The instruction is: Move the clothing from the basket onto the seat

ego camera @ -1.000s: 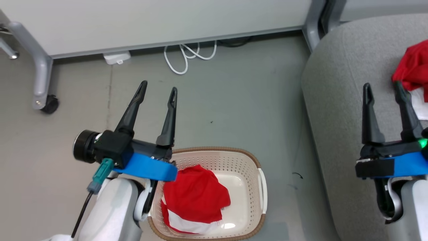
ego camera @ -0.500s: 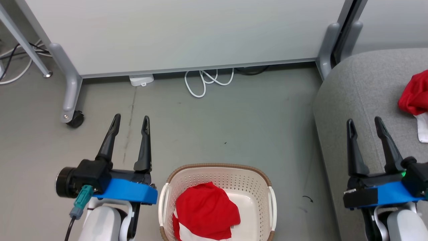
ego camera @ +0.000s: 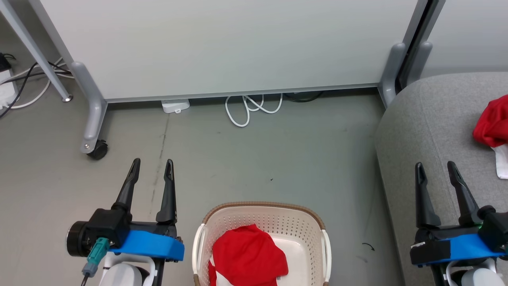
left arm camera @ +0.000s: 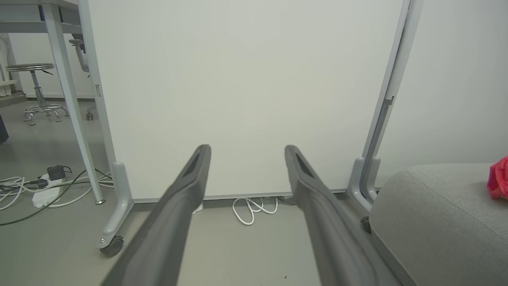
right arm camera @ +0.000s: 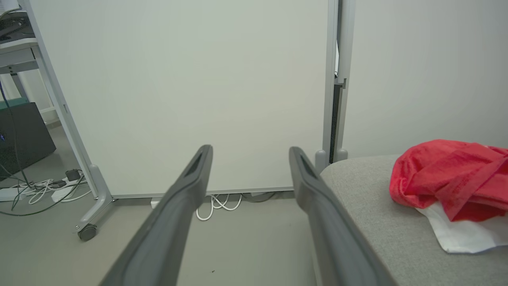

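Note:
A cream basket (ego camera: 262,214) with a brown rim stands on the floor at the bottom centre of the head view, holding one crumpled red garment (ego camera: 248,256). A second red garment with white trim (ego camera: 492,127) (right arm camera: 452,182) lies on the light grey sofa (ego camera: 428,131) (right arm camera: 365,206) (left arm camera: 432,214) at the right. My left gripper (ego camera: 152,167) (left arm camera: 246,151) hovers open to the left of the basket, empty. My right gripper (ego camera: 435,169) (right arm camera: 250,153) is open and empty over the sofa's left edge, left of the garment there.
A pale grey wheeled partition panel (ego camera: 222,43) spans the back, its castor (ego camera: 97,150) at the left. A white cable loop (ego camera: 254,109) and a white adapter (ego camera: 175,106) lie at its foot. More cables and a power strip (left arm camera: 45,194) sit at far left.
The head camera has tilted up, so the basket sits lower in the picture. Both grippers have drawn back toward my body, the left one off the basket rim; both stay open and empty.

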Controlling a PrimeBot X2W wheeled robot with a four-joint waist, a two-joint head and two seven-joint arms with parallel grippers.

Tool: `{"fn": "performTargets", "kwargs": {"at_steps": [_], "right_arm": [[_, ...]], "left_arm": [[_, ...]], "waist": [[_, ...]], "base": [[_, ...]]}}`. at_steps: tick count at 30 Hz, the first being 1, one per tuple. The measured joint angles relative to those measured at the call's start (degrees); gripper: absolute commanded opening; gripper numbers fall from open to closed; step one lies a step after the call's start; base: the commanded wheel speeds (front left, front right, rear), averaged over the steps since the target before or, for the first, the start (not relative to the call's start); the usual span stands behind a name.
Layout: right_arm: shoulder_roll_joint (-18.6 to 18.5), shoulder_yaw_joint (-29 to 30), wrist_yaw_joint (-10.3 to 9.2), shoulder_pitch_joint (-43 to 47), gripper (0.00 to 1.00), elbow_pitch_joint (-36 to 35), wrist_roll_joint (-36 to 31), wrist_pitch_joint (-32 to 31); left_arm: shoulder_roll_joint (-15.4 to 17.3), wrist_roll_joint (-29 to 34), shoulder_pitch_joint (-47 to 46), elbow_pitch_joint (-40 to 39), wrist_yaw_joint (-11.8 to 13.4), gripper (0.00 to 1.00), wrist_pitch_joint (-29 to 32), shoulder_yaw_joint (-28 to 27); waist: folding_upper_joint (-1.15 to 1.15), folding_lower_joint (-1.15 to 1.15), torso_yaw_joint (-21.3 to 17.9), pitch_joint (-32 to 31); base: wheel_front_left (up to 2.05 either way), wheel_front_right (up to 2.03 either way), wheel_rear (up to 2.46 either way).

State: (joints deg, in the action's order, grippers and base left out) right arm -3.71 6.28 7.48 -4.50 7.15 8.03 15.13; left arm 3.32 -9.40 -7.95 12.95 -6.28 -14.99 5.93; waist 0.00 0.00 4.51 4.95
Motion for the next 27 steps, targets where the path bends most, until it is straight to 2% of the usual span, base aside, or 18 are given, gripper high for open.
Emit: {"fn": "performTargets", "kwargs": {"at_steps": [27], "right_arm": [[0.64,0.52,0.0,0.32,1.0,0.4,0.18,0.0]], "left_arm": [[-0.37,1.0,0.84,0.09,-0.78,1.0,0.0,-1.22]], "waist": [[0.0,0.01,0.22,-0.13]], "base": [[0.0,0.0,0.0]]}}
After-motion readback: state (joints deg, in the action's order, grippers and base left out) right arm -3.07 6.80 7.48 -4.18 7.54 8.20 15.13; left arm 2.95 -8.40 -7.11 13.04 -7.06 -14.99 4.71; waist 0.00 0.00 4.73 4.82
